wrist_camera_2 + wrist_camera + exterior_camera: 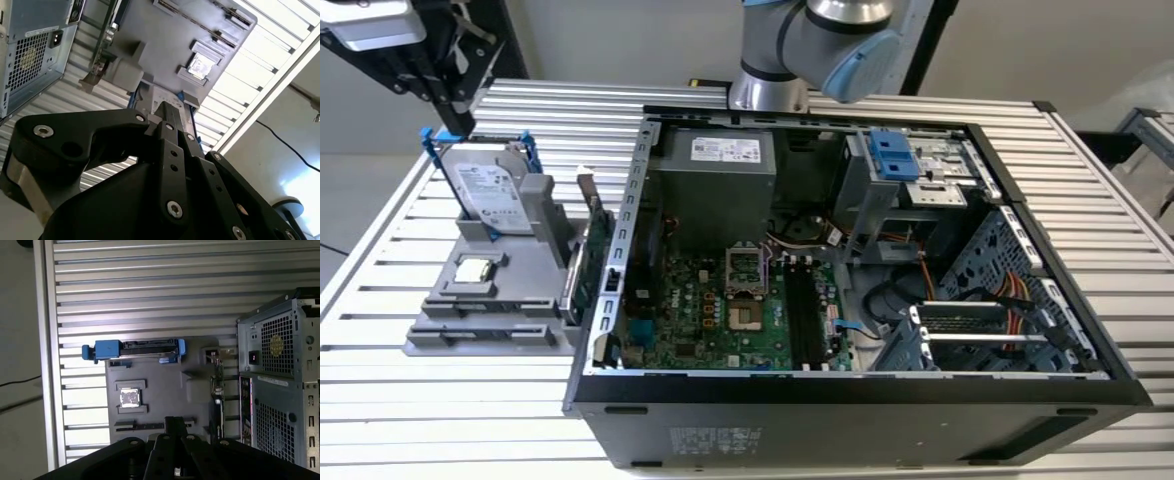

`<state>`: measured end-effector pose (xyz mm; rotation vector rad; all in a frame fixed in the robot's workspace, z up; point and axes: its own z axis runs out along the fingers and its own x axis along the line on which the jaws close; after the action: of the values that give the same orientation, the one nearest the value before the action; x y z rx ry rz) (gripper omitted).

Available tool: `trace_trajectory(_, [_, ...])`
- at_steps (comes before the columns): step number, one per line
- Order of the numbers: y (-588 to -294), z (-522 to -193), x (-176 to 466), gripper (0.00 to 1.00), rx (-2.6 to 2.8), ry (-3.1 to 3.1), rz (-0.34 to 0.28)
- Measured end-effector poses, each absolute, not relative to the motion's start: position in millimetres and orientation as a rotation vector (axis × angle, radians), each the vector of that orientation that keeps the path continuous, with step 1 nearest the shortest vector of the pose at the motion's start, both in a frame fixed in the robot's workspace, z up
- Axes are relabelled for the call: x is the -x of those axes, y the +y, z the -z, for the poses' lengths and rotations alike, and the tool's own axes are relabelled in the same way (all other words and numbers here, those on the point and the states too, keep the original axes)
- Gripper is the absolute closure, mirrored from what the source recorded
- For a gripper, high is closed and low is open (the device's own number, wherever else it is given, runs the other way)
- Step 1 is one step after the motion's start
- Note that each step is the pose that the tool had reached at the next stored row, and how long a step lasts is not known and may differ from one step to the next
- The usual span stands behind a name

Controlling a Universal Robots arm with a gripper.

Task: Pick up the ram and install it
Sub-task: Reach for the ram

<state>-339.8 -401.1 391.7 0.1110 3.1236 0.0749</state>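
Fingers (169, 120) of the gripper (173, 421) look pressed together, and I can see nothing between them. In the exterior view the gripper hangs high, on the exterior view's left of the open computer case (854, 405).

Going from that side toward the case, a grey hard drive (494, 195) in a blue frame stands upright in a matte grey holder (440, 345). This holder lies just beside the case on the ribbed metal table (400, 400).

What I take for the ram (142, 426) sits on its edge in a narrow slot of this holder, outside the case. It shows as a thin dark line and its faces are hidden. A green card (596, 285) with a metal bracket stands between it and the case wall.

I judge the ram light, stiff and thin, smooth enough to slip, and fragile at the chips and contacts. The right hold seems to be the middle of the upper edge, pinched on both flat faces.
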Motion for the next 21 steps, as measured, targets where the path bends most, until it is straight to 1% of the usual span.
trace_trajectory(21, [-426.2, -391.7, 339.7, 1.00, -0.111, 3.124, -0.076])
